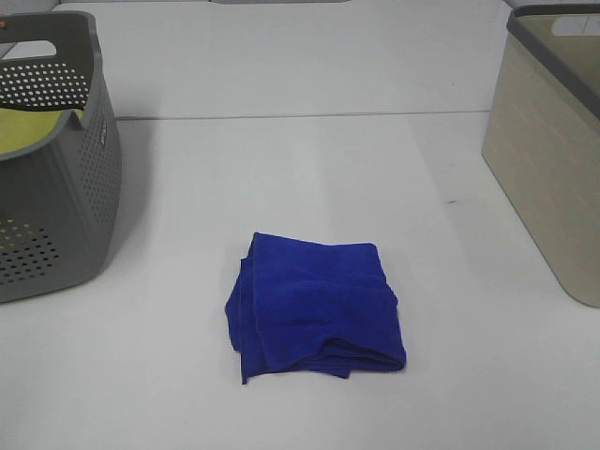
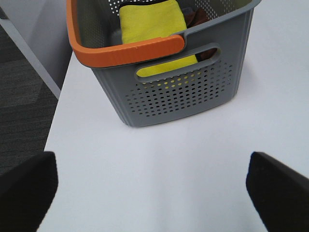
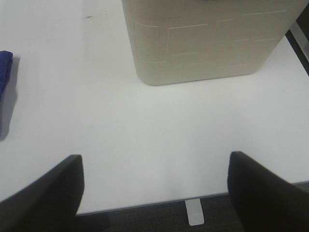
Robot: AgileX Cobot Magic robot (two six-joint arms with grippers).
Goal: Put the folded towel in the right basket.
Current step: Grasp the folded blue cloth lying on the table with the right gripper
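Observation:
A folded blue towel (image 1: 317, 307) lies on the white table near the front middle; its edge also shows in the right wrist view (image 3: 4, 67). The right basket is beige (image 1: 551, 150) and stands at the table's right side; it also shows in the right wrist view (image 3: 207, 41). Neither gripper shows in the exterior high view. My left gripper (image 2: 152, 193) is open and empty above the table in front of the grey basket. My right gripper (image 3: 154, 191) is open and empty above the table's front edge, in front of the beige basket.
A grey perforated basket (image 1: 56, 159) with an orange rim (image 2: 128, 50) stands at the left and holds a yellow cloth (image 2: 152, 21). The table's left edge and dark floor (image 2: 24, 96) show in the left wrist view.

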